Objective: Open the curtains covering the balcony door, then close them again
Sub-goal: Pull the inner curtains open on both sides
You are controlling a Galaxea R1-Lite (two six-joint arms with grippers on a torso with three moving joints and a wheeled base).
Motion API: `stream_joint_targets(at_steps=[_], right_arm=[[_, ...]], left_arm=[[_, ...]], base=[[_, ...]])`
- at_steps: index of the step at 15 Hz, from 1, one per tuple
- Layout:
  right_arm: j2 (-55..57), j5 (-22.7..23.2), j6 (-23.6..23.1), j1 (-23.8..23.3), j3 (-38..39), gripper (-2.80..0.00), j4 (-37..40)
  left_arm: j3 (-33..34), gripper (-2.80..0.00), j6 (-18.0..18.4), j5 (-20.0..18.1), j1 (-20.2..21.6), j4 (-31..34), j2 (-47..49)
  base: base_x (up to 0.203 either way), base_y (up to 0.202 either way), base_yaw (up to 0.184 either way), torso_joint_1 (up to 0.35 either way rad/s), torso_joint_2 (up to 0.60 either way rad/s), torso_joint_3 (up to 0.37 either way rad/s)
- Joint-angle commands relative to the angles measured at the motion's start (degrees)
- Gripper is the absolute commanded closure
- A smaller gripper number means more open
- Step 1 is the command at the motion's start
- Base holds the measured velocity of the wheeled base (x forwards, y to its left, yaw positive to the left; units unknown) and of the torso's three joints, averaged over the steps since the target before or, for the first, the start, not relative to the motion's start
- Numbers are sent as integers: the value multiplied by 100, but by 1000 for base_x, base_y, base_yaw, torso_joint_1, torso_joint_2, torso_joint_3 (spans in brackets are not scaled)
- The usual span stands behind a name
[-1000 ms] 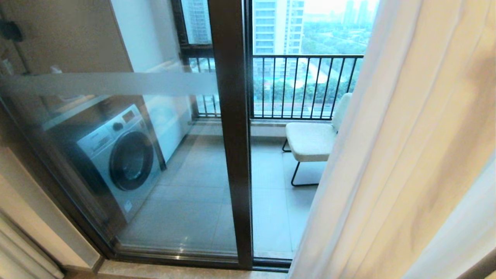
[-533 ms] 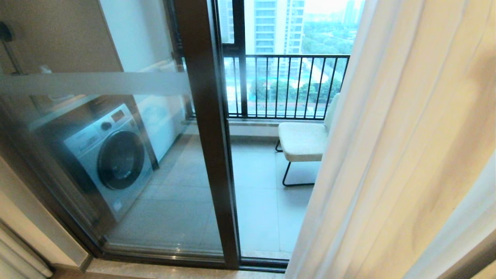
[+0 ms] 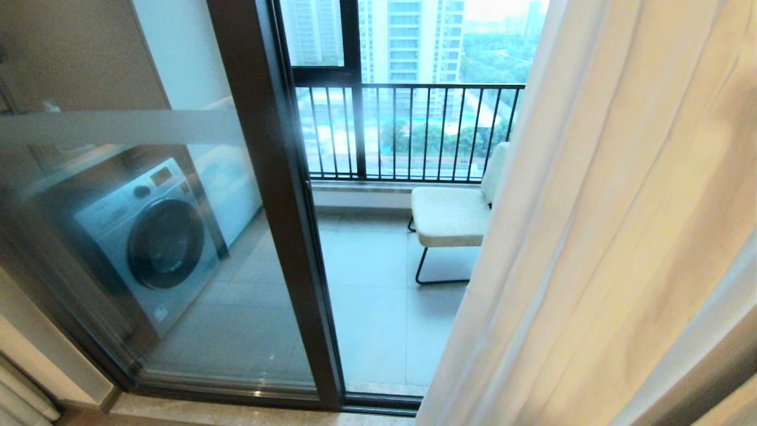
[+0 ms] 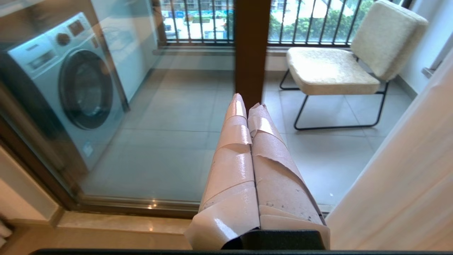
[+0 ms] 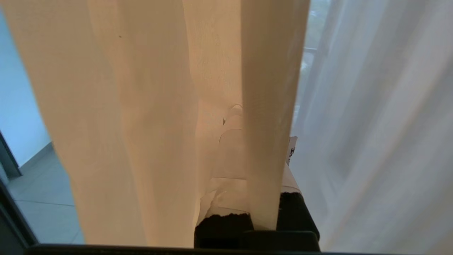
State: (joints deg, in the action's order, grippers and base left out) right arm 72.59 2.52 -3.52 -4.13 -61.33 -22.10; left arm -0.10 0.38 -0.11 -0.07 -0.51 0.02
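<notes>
Right gripper clamped on a curtain fold, glass partly uncovered

The curtains (image 3: pixel 621 225) hung bunched at the right of the head view, covering that side of the balcony door (image 3: pixel 278 207), whose left pane and middle frame stood bare; the right gripper (image 5: pixel 247 148) was buried among the pleats, jaws closed on a fold of the cream fabric, sheer white cloth (image 5: pixel 371 124) beside it; the left gripper (image 4: pixel 247 109) pointed at the glass, pressed shut and holding nothing; I judged a drawing step under way, though which direction was unclear; the next move called for a steady sideways pull without losing the fold
</notes>
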Motion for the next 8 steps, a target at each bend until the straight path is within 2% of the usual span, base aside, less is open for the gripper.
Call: stream_joint_targets(at_steps=[1,8], right_arm=[[11,3,-8,0,7,0,-13],[18,3,-8,0,7,0,-13]], left_arm=[[1,0,-3,2,-1,-2,-2],[1,0,4,2,-1,-2,-2]], base=[[0,-191,1,2,-2,-2],[0,-190,0,2,3,3]])
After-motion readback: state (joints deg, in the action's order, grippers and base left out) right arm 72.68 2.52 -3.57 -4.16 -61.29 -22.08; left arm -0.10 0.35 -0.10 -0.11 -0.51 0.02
